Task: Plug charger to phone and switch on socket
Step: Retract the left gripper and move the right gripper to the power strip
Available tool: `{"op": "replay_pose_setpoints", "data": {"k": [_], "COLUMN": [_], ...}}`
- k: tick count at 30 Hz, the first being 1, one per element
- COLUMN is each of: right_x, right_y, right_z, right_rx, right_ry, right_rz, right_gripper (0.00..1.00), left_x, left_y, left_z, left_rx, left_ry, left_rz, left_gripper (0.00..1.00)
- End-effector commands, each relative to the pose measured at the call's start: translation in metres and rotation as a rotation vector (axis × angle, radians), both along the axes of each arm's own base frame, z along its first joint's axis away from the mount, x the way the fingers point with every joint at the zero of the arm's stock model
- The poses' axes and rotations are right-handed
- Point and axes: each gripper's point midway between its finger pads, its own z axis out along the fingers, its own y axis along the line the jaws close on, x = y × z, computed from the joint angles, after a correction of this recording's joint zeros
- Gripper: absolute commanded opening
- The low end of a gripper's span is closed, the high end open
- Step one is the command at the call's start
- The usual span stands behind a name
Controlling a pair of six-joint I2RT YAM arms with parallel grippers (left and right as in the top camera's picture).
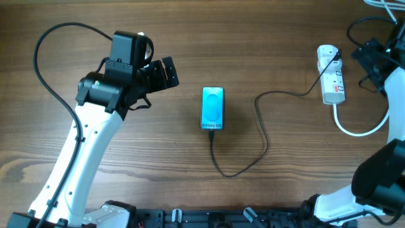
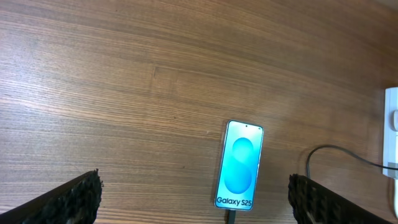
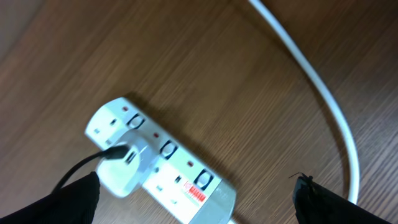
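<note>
Flat on the brown wood-grain tabletop (image 1: 126, 158), mid-scene: small rectangular smartphone with cyan-blue screen (image 1: 212, 108), thin black charger cable (image 1: 262, 130) entering its near short edge. Left claw (image 2: 196, 202) released, fingers spread wide, smartphone ahead and nearer the right finger, untouched. Right claw (image 3: 199, 202) likewise released, well above the short white oblong power strip with red marks (image 3: 161, 162), white adapter seated in one outlet; no contact.

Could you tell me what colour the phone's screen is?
Bright cyan-blue; the phone shows best in the left wrist view.
</note>
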Motion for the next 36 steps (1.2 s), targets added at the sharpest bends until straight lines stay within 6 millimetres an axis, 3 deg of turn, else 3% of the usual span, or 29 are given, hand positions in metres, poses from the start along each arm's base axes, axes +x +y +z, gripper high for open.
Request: {"op": "replay_pose_setpoints", "data": {"k": [1,10,16,36], "right_x": [-0.002,0.008,0.014,0.014], "right_y": [-0.020,-0.029,-0.023,-0.008], "right_z": [-0.019,-0.081,-0.106,-0.140], "right_rx": [-0.077,-0.070,-0.029,0.099], "right_ry": [0.077,0.186,0.212,0.218], "right_rz": [-0.041,-0.001,0.056,0.112], "right_gripper": [1.00,1.00,1.00,1.00], "left_x": [0.001,0.001,0.001,0.001], "left_y": [0.004,0.004,0.004,0.004], "left_z": [0.002,0.002,0.002,0.002], "left_rx": [0.002,0.002,0.002,0.002], "left_ry": [-0.007,-0.007,-0.007,-0.007], "left_rz": [0.026,0.026,0.025,0.025], "left_gripper": [1.00,1.00,1.00,1.00]}}
